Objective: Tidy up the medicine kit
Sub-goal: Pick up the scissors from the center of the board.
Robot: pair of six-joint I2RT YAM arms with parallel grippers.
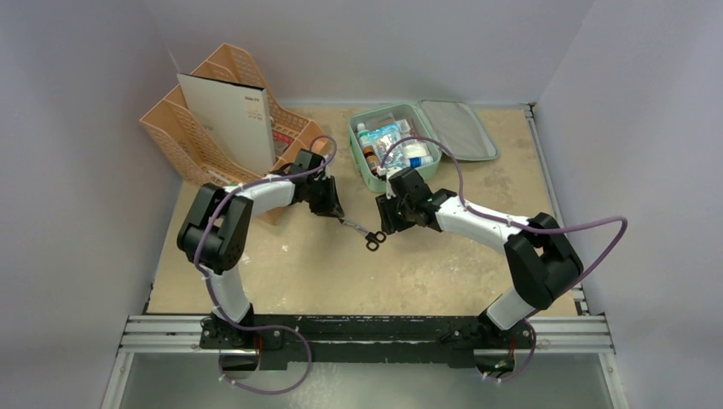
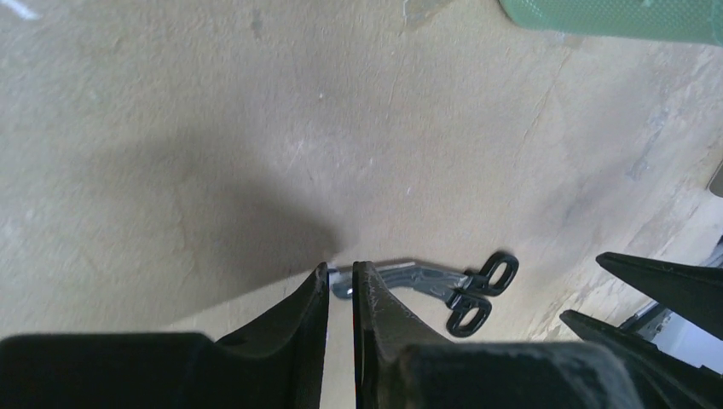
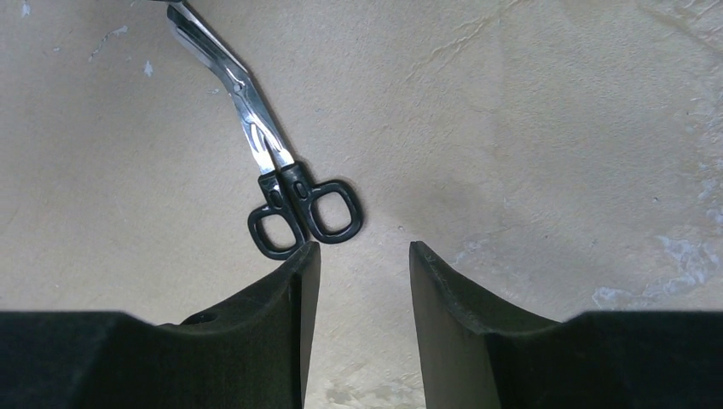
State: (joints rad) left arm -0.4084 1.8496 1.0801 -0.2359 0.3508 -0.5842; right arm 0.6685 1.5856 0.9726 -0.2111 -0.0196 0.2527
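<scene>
The mint-green medicine kit [image 1: 356, 145] lies open at the back of the table with bottles and packets inside, its grey-lined lid [image 1: 460, 129] folded out to the right; its corner [image 2: 614, 17] shows in the left wrist view. Black-handled bandage scissors [image 1: 365, 233] [image 2: 426, 279] [image 3: 256, 128] lie low over the table between the arms. My left gripper [image 1: 335, 211] [image 2: 341, 271] has its jaws almost together, with the blade's blunt tip between the fingertips. My right gripper [image 1: 388, 223] [image 3: 362, 251] stands open and empty just right of the scissors' handle loops, without touching them.
A peach plastic desk organizer [image 1: 175, 136] holding a white booklet [image 1: 226, 119] stands at the back left, close behind my left arm. White walls close in the table at the left, back and right. The right gripper's fingers [image 2: 665, 290] show in the left wrist view.
</scene>
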